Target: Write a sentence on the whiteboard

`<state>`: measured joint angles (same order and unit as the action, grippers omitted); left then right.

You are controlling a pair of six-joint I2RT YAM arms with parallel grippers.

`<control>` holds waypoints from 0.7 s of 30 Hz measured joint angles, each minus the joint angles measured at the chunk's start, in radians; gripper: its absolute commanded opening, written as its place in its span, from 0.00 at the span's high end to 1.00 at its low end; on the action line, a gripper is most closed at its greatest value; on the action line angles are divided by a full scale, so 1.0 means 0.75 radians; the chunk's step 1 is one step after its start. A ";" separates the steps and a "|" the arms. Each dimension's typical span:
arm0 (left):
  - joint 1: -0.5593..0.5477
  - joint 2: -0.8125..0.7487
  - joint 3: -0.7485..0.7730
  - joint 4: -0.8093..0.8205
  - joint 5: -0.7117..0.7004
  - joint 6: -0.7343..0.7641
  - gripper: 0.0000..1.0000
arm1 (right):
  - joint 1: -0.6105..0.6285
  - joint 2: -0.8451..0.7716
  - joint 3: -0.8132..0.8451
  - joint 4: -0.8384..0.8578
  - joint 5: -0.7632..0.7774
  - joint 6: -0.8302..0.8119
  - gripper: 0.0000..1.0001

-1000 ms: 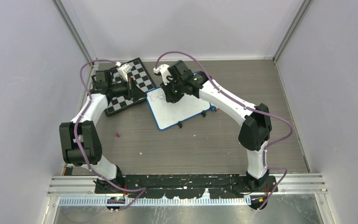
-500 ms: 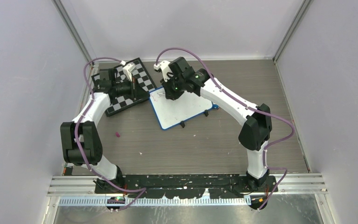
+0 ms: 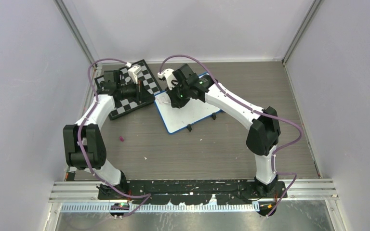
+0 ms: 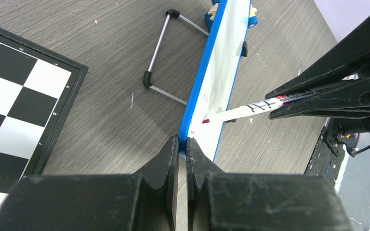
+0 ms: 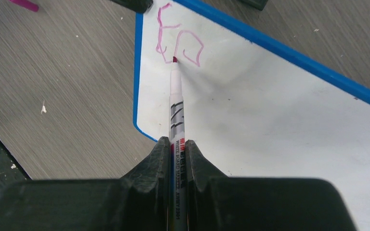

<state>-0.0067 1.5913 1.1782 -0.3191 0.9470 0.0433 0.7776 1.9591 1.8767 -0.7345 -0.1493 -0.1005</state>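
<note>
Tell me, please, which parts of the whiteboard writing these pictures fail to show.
Right wrist view: the sentence is only a few pink strokes, spelling unclear; the picture's edge cuts off much of the whiteboard; the right hand hides the rear of the marker.
Top view: the right hand covers the writing, too small anyway.
Left wrist view: the board is nearly edge-on, its face hardly shows.

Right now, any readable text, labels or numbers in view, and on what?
"WHITE BOARD MARKER": on the marker barrel; the finer print after it is too small to read.
Pink strokes on the whiteboard: roughly "E" then a boxy loop, no full word.
Chessboard rim: tiny digits, too small to be sure.
</note>
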 measured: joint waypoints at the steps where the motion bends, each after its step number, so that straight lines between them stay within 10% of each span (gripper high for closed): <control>1: 0.000 0.003 0.000 0.000 -0.007 0.002 1.00 | 0.000 0.000 -0.009 0.000 -0.002 -0.001 1.00; 6: 0.000 0.008 0.002 0.001 -0.020 0.015 0.95 | -0.003 -0.001 -0.044 0.000 -0.011 -0.005 1.00; 12: -0.007 0.008 0.003 -0.011 -0.006 0.021 0.58 | -0.016 -0.012 -0.050 -0.010 -0.017 -0.007 1.00; 21: -0.044 0.012 0.032 -0.004 0.088 -0.085 0.45 | -0.052 -0.138 -0.070 -0.063 -0.077 -0.019 1.00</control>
<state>-0.0395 1.6005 1.2018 -0.3222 1.0130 -0.0208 0.7387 1.8557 1.8240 -0.7818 -0.2073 -0.1150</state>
